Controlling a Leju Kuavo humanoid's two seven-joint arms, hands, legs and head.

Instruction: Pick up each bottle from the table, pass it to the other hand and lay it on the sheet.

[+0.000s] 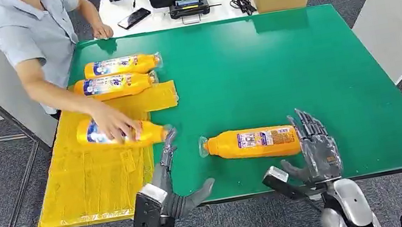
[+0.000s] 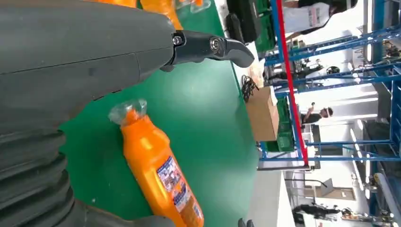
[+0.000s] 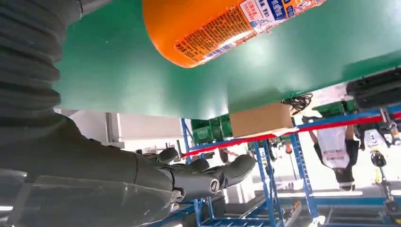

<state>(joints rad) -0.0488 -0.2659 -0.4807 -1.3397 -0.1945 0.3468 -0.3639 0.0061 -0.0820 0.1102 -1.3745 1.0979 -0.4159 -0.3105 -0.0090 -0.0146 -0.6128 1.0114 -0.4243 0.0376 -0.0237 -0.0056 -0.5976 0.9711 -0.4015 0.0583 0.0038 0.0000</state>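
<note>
**Operator:** Bottle (image 1: 253, 143) first: orange, lying on its side on the green bench (image 1: 276, 64) near the front edge, clear cap pointing toward my left, base toward my right. It sits apart from the yellow sheet (image 1: 92, 175), which covers the bench's left end.

**Listener:** Is anything holding it?

**Operator:** No. My right hand (image 1: 314, 144) stands just beside its base, fingers spread upward and holding nothing. I cannot tell whether a fingertip touches the base.

**Listener:** How would you take it well?

**Operator:** I judge the grasp should wrap the wide body near the label, not the cap end, leaving the neck half free for the other hand to receive. A round bottle may roll, so I would close evenly from both sides.

**Listener:** And the left?

**Operator:** My left hand (image 1: 174, 173) is open too, fingers reaching forward toward the sheet's edge, thumb out toward the bottle's cap.

**Listener:** Anything else there?

**Operator:** Three more orange bottles (image 1: 119, 81) lie at the sheet end. A person's hand (image 1: 117, 124) rests on the nearest one, close to my left fingers, so I would mind that.
</note>
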